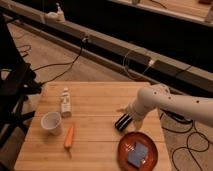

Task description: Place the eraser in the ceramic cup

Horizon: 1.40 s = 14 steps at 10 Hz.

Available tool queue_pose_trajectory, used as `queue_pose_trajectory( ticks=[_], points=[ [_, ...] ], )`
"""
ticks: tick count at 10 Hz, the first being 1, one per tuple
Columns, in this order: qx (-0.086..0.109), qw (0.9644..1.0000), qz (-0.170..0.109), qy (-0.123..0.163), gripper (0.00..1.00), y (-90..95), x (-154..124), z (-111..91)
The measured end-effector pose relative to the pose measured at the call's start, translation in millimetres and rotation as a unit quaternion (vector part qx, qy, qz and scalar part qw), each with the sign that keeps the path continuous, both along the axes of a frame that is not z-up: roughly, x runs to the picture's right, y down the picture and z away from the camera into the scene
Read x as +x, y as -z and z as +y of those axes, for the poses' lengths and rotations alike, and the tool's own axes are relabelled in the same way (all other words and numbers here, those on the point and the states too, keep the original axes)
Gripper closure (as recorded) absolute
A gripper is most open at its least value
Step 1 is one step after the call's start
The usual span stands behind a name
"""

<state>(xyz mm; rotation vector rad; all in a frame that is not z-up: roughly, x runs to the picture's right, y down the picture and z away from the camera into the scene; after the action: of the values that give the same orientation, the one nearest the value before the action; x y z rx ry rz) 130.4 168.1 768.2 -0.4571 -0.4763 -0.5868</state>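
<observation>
The eraser, a small black block with a pale stripe, lies on the wooden table right of the middle. My gripper comes in on the white arm from the right and is still well above the eraser's right end. The ceramic cup, white and round, stands upright near the table's left edge, far from the gripper.
A small white bottle stands above the cup. An orange carrot lies right of the cup. An orange-red plate with a blue-grey square pad sits at the front right, just below the eraser. Cables lie on the floor around.
</observation>
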Motion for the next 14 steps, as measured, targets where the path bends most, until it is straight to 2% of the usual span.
queue_pose_trajectory(
  ticks=[3, 6, 8, 14],
  points=[
    [0.004, 0.9994, 0.008, 0.032, 0.20, -14.9, -3.2, -8.5],
    [-0.005, 0.9988, 0.006, 0.049, 0.20, -28.9, -11.1, -7.1],
    [-0.020, 0.9988, 0.001, 0.045, 0.20, -43.1, -14.7, 3.2],
    [-0.049, 0.9983, -0.011, 0.028, 0.20, -74.4, -22.3, 19.1]
  ],
)
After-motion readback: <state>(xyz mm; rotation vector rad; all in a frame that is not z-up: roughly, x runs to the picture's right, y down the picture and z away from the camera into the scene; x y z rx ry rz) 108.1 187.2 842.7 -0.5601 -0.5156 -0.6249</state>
